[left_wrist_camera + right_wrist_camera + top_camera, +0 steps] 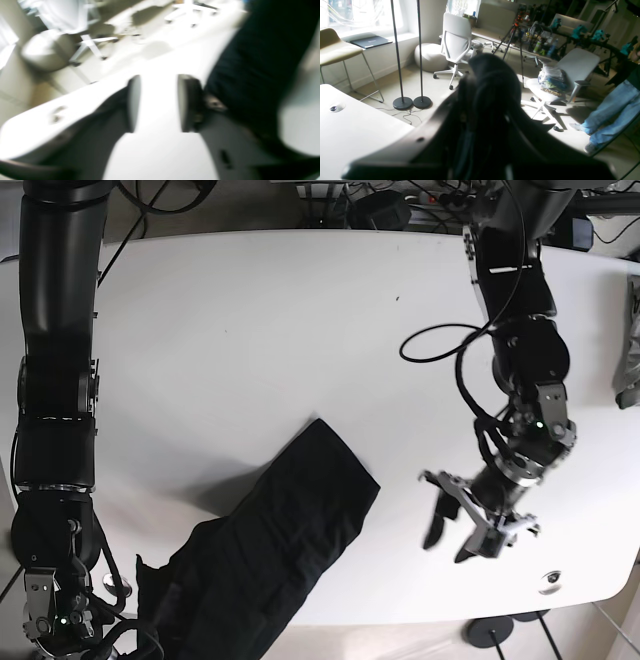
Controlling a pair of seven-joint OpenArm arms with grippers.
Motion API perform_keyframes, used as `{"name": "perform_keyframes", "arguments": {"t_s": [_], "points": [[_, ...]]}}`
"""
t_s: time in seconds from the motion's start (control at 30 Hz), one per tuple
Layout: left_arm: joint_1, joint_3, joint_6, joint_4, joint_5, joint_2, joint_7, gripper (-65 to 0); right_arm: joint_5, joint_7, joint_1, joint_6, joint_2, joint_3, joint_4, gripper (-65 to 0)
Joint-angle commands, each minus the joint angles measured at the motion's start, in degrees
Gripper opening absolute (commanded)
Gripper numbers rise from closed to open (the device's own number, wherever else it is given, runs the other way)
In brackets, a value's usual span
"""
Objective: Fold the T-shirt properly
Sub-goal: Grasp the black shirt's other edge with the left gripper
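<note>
Right now your left claw (pixel 462 532) sits in the lower right of the base view, hanging over bare white surface (pixel 250 330) with its two fingers spread and nothing between them. The left wrist view agrees, though it is badly blurred: the two pads (pixel 133 102) stand apart with bright surface showing in the gap, and a dark mass of cloth fills the upper right of that frame, just beside the right-hand pad. You cannot tell from the blur whether the pad touches it.

The T-shirt (pixel 270 545) is black and hangs from your right claw as a long, rumpled band running diagonally from the middle of the base view down to the lower left, where it reaches the near edge of the surface. Its free end is a fairly squared corner, well apart from your left claw.

Your right claw (pixel 482 105) is at the bottom left corner of the base view, mostly cut off by the frame edge. In the right wrist view, dark fabric bunches up right over the claw and hides the fingertips; the cloth appears gathered in it, so it looks pinched on the T-shirt, with the camera pointing out at the room beyond.

A black cable (pixel 455 345) loops off the left arm above the surface in the right half of the base view.
</note>
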Motion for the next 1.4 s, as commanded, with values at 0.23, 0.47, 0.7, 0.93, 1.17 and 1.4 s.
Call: {"name": "perform_keyframes", "arguments": {"t_s": [0.23, 0.47, 0.7, 0.93, 1.17, 1.4], "points": [[13.7, 11.45, 0.34, 1.07, 7.42, 1.63, -13.5, -23.6, 0.12, 2.42, 1.19, -0.52, 0.83, 0.57, 1.12, -62.9], [15.46, 20.33, 6.85, -10.09, 12.78, 1.72, -23.61, -22.6, 0.21, 2.51, 0.31, -0.43, 0.83, 0.75, 1.12, -62.9], [9.04, 23.67, 10.54, -27.41, 12.96, 4.8, -32.93, -17.9, 0.21, 2.51, -0.12, -0.43, 0.83, 0.75, 1.92, -62.9], [1.4, 30.53, 13.18, -39.63, 12.78, 4.89, -35.74, -17.9, 0.21, 2.33, -0.04, -0.43, 0.83, 0.75, 5.34, -62.9], [-2.12, 30.96, 13.18, -47.72, 13.05, 6.47, -35.74, -18.3, 0.21, 2.16, 0.23, -0.52, 0.83, 0.75, 6.05, -62.9], [-8.27, 33.95, 13.18, -62.23, 13.05, 7.35, -35.66, -32.5, 0.21, 1.98, 0.31, -0.52, 0.83, 0.75, 8.69, -62.9]]}}
